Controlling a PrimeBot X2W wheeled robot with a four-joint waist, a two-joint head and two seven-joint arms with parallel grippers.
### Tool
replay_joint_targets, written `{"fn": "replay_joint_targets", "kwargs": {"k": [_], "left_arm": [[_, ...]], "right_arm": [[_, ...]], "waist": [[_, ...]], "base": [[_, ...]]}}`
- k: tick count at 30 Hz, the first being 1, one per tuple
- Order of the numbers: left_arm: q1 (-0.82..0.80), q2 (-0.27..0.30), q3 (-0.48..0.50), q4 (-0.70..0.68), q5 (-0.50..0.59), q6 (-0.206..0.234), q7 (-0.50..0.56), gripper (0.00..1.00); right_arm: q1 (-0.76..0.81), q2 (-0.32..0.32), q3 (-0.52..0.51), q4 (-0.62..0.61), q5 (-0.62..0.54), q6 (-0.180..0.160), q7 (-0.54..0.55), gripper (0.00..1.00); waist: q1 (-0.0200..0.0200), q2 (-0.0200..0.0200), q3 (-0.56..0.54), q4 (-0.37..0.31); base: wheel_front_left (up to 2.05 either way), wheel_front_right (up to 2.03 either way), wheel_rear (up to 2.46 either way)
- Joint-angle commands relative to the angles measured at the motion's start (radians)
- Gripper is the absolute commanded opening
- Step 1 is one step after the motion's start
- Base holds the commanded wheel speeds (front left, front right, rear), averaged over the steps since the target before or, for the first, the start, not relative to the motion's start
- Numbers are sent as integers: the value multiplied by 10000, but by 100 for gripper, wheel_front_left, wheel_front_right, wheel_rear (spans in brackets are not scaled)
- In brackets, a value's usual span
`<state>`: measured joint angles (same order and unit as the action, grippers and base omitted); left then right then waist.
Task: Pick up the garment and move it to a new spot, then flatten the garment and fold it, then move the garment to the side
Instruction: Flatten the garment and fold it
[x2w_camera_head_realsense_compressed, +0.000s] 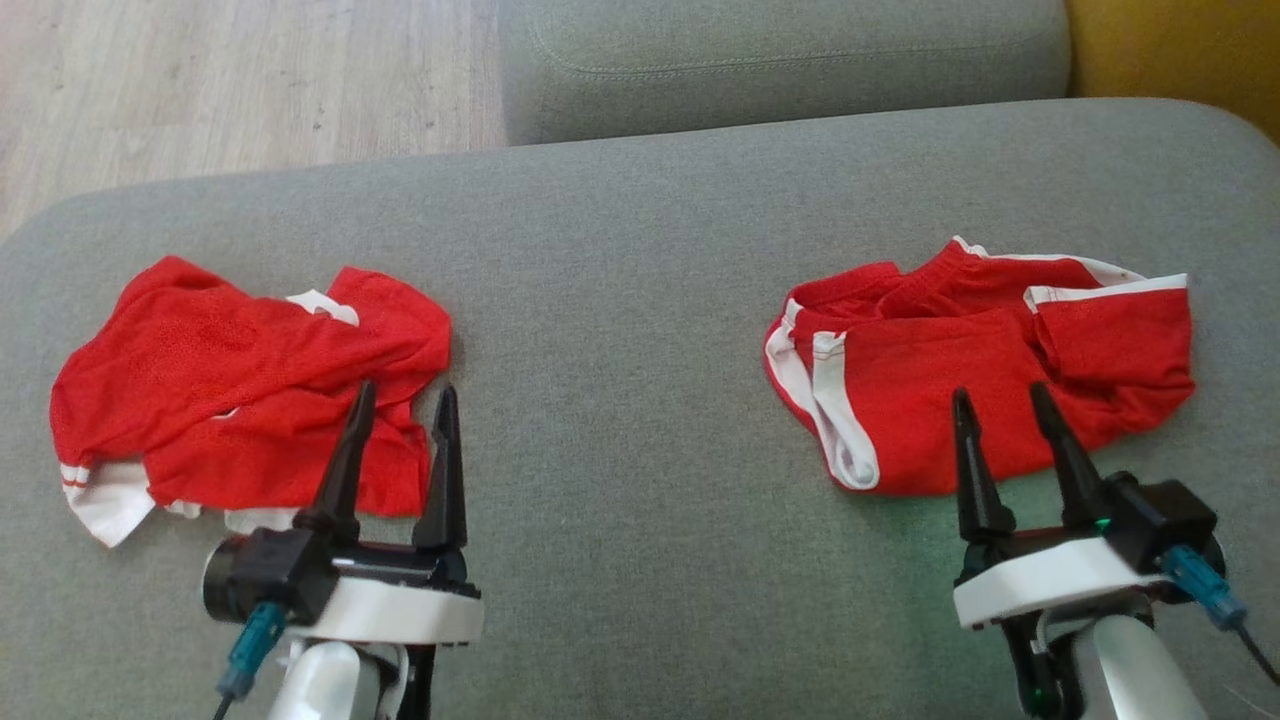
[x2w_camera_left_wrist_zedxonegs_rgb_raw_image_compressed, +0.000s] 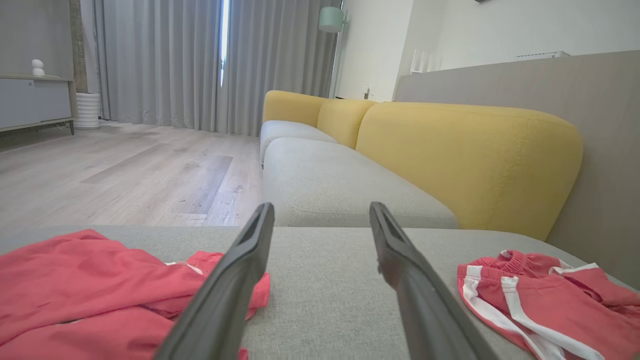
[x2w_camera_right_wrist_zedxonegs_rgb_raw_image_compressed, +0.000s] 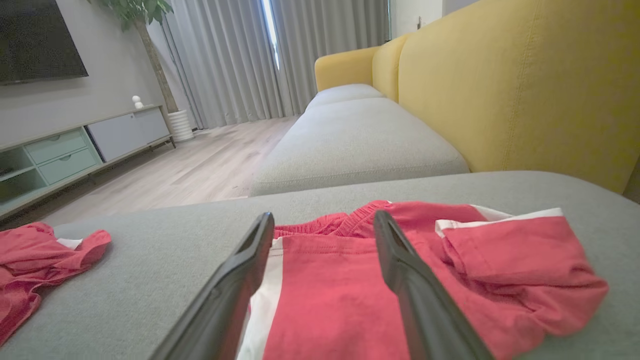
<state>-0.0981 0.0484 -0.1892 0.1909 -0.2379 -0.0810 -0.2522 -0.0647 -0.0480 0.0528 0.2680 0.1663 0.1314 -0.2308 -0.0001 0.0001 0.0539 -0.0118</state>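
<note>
Presently, I log both tools spread and holding nothing. The left gripper (x2w_camera_head_realsense_compressed: 406, 390) sits over the near right edge of the red shirt (x2w_camera_head_realsense_compressed: 230, 390), which lies left on the cushion (x2w_camera_head_realsense_compressed: 640, 300). The right gripper (x2w_camera_head_realsense_compressed: 1000, 390) sits over the near edge of the red shorts (x2w_camera_head_realsense_compressed: 950, 360), which lie long left-to-right.

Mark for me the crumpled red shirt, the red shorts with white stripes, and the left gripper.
Crumpled red shirt (x2w_camera_head_realsense_compressed: 220, 370), head view, on its middle folds.
Red shorts (x2w_camera_head_realsense_compressed: 900, 385), head view, on the front panel.
Left gripper (x2w_camera_head_realsense_compressed: 406, 392), head view, midway between its fingertips.
</note>
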Motion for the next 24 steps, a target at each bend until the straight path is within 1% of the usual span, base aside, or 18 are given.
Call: {"fn": "replay_joint_targets", "kwargs": {"k": [1,7,10,14,17,20,24], "left_arm": [[-233,18,282,-307,18,-25,-95,100],[-288,18,252,-287,19,-20,-95,100],[-392,18,199,-269,-28,-27,-95,100],[-456,18,99,-207,-86,-24,-95,100],[-521,18,6,-161,-142,-13,-95,100],[-613,18,-128,-111,-198,-12,-95,100],[-730,18,-352,-53,-266,6,-95,100]], "right_arm": [[-328,-23,289,-252,57,-7,-188,100],[-586,-23,382,-93,2,-7,-258,100],[-899,-23,499,34,-200,-7,-208,100],[-1359,-23,624,393,-622,-7,359,100],[-1810,-23,703,834,-717,-7,854,100],[-2269,-22,800,1492,-1108,-7,1420,100],[-2887,-22,543,2382,-1536,-7,1758,100]], "waist": [[1,-1,17,2],[1,-1,96,53],[1,-1,247,222],[1,-1,401,453],[1,-1,528,678],[1,-1,664,939],[1,-1,854,1287]], "base": [[0,0,0],[0,0,0],[0,0,0],[0,0,0],[0,0,0],[0,0,0],[0,0,0]]}}
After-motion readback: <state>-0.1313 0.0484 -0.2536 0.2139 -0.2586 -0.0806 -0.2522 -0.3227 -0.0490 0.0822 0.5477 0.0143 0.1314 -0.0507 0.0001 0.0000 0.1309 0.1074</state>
